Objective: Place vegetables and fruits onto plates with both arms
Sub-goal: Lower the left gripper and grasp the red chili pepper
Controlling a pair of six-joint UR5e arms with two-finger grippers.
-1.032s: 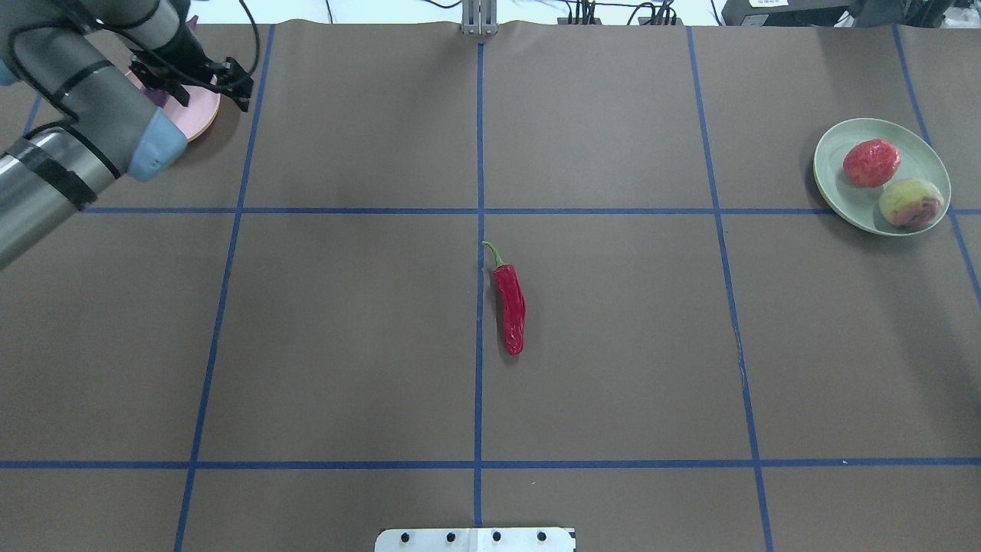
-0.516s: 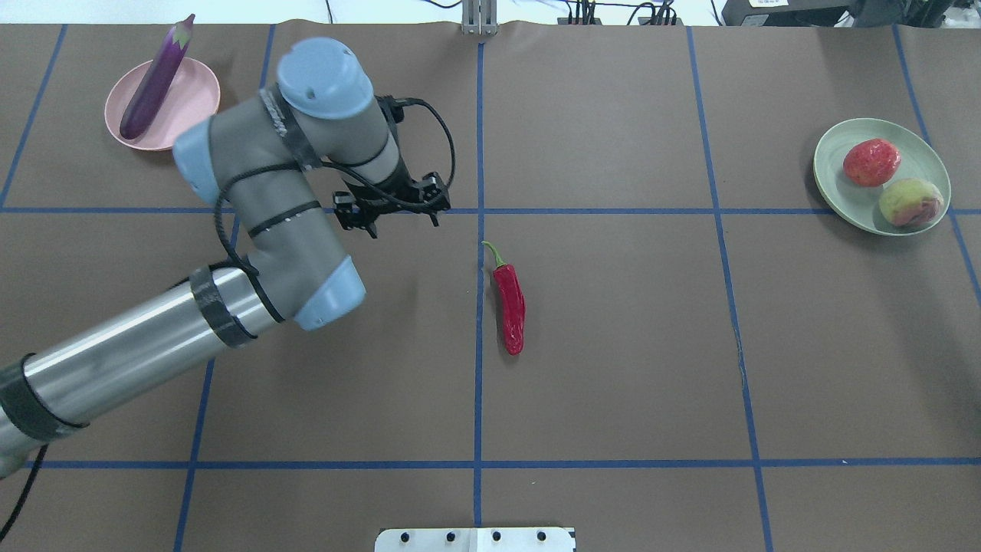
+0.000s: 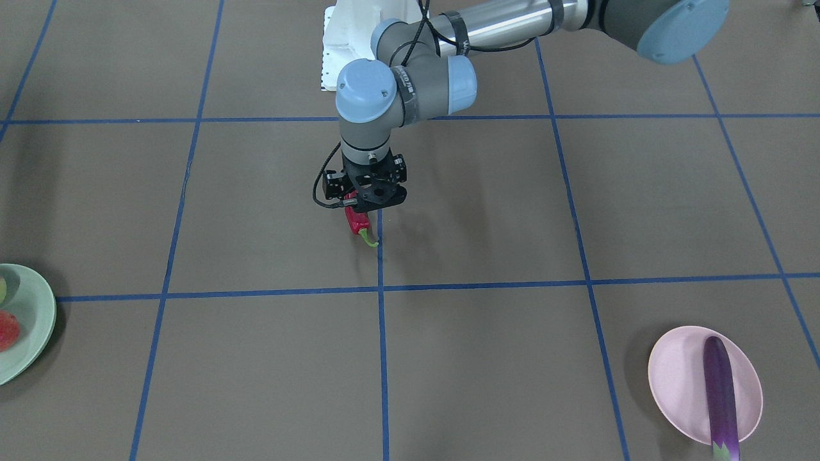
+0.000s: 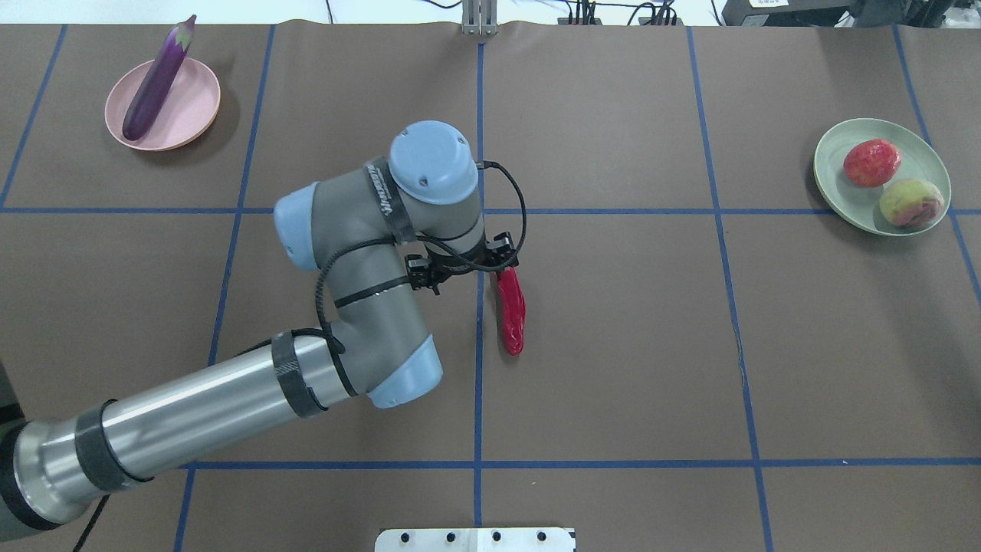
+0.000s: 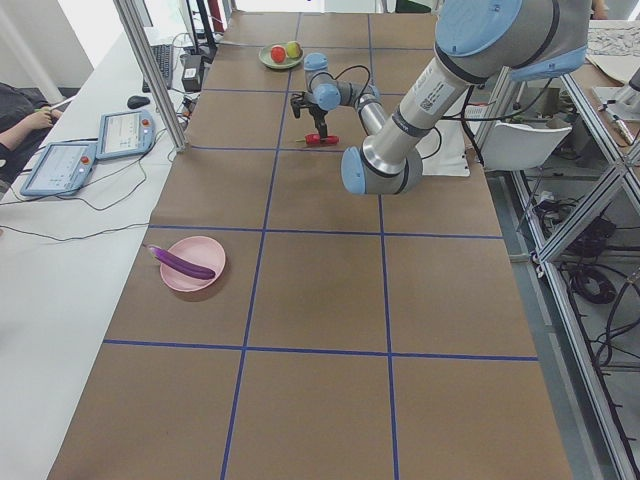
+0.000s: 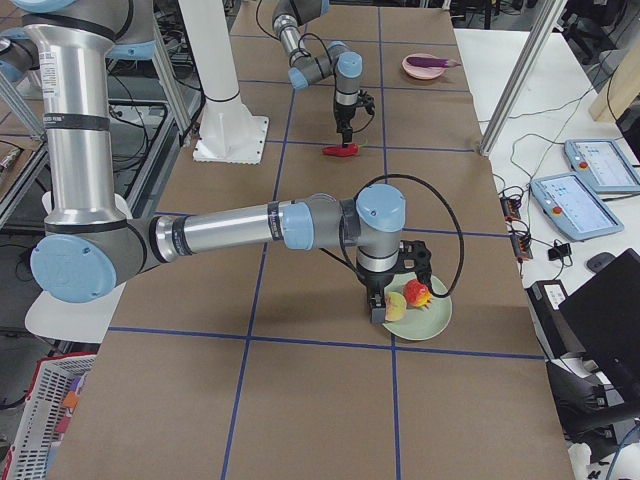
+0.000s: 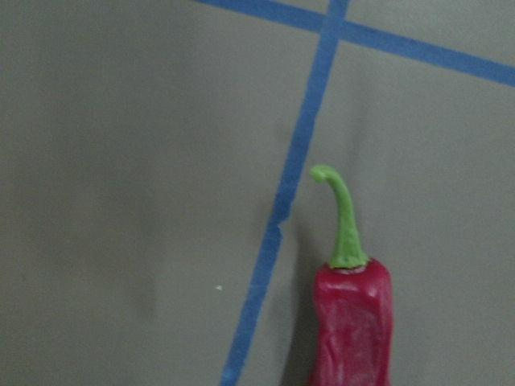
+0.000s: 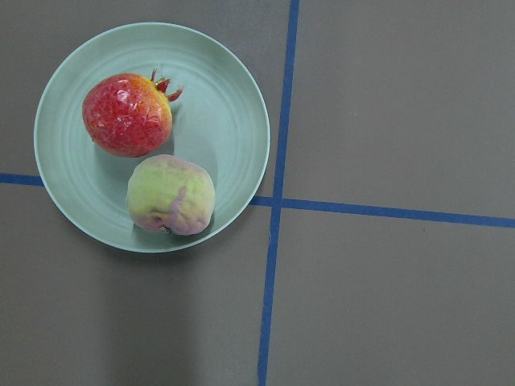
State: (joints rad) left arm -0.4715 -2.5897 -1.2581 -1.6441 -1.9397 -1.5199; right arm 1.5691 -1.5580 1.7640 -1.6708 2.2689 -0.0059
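Note:
The dark-red chili (image 4: 512,314) lies at the table's middle by a blue tape line. My left gripper (image 4: 479,264) hangs over its stem end (image 3: 365,208), jaws apparently open, holding nothing; the left wrist view shows the chili (image 7: 352,322) with no finger on it. The purple eggplant (image 4: 157,80) lies on the pink plate (image 4: 191,107) at the far left. The pomegranate (image 4: 871,162) and peach (image 4: 910,202) sit on the green plate (image 4: 843,199) at the right. My right gripper (image 6: 380,298) shows only in the exterior right view, above that plate; it holds nothing, but I cannot tell whether it is open or closed.
Blue tape lines divide the brown table. A white robot base (image 3: 346,38) stands at the near edge and a metal post (image 4: 479,19) at the far edge. Tablets (image 5: 120,130) lie on the side table beyond the far edge.
My left arm swung from the pink plate to the table's middle and now hangs over the chili. The eggplant stays on the pink plate. The fruits and chili have not moved.

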